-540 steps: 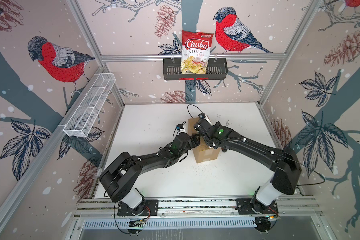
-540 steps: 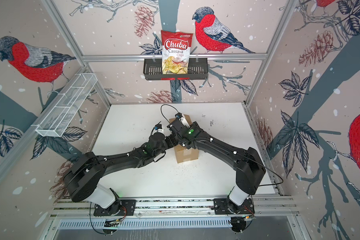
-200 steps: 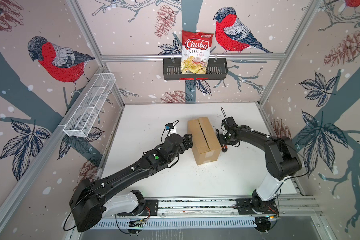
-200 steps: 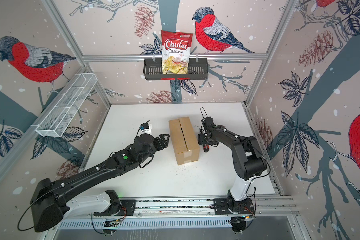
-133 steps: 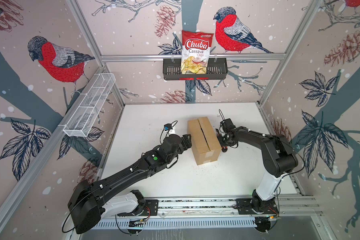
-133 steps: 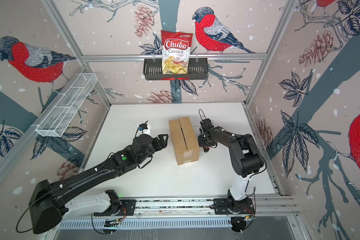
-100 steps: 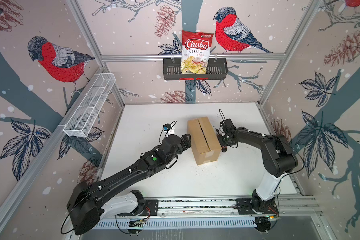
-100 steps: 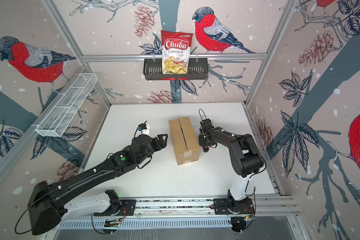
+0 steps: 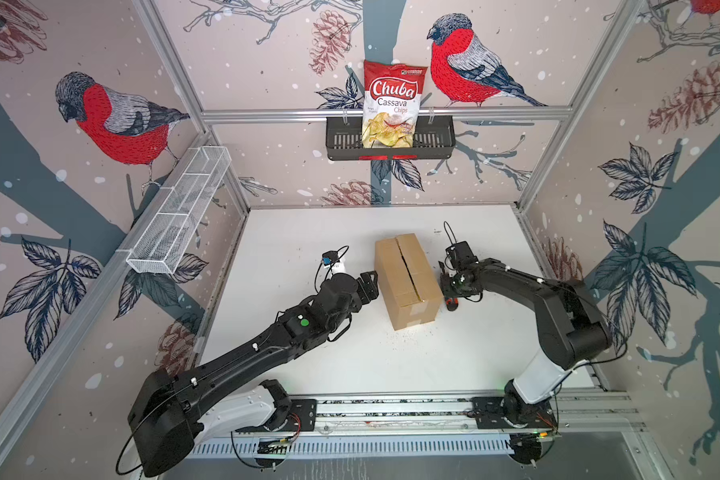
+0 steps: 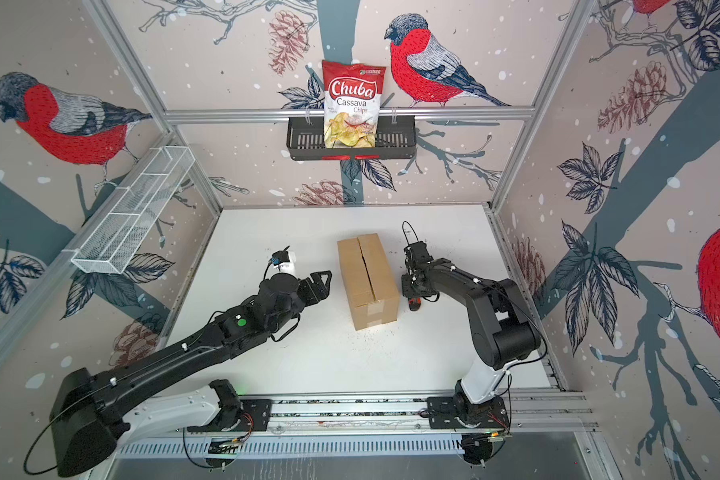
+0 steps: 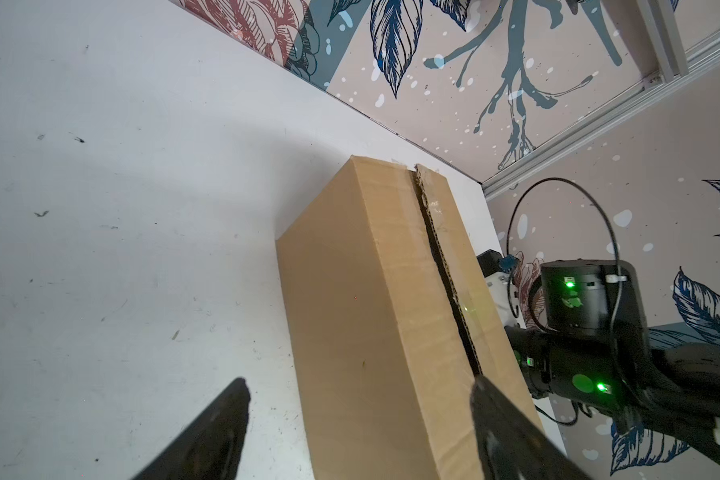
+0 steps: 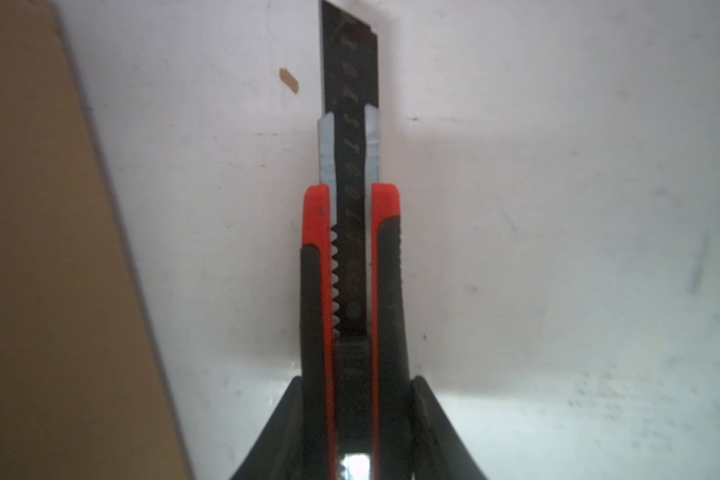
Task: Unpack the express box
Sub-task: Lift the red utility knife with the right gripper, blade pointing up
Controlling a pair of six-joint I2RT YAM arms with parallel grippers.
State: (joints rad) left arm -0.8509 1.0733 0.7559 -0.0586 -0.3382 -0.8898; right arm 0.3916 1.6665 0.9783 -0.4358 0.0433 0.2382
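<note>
The express box (image 9: 406,278) (image 10: 366,278) is a brown carton lying mid-table, its centre seam (image 11: 441,266) showing as a dark slit. My left gripper (image 9: 371,282) (image 10: 323,280) (image 11: 360,384) is open just left of the box, its fingers spread toward the near long side and touching nothing. Low over the table on the box's right side, my right gripper (image 9: 447,286) (image 10: 410,291) (image 12: 356,382) is shut on a red-and-black utility knife (image 12: 350,249) (image 9: 452,305). The knife's blade is out, and the box wall (image 12: 38,249) stands close beside it.
A Chuba chips bag (image 9: 393,104) stands in the black wall basket (image 9: 437,145) on the back wall. A white wire shelf (image 9: 179,212) hangs on the left wall. Cardboard crumbs (image 9: 408,330) lie near the box's front end.
My right gripper has closed on the utility knife beside the box over the last second. The left arm has moved up and aside and stays open.
</note>
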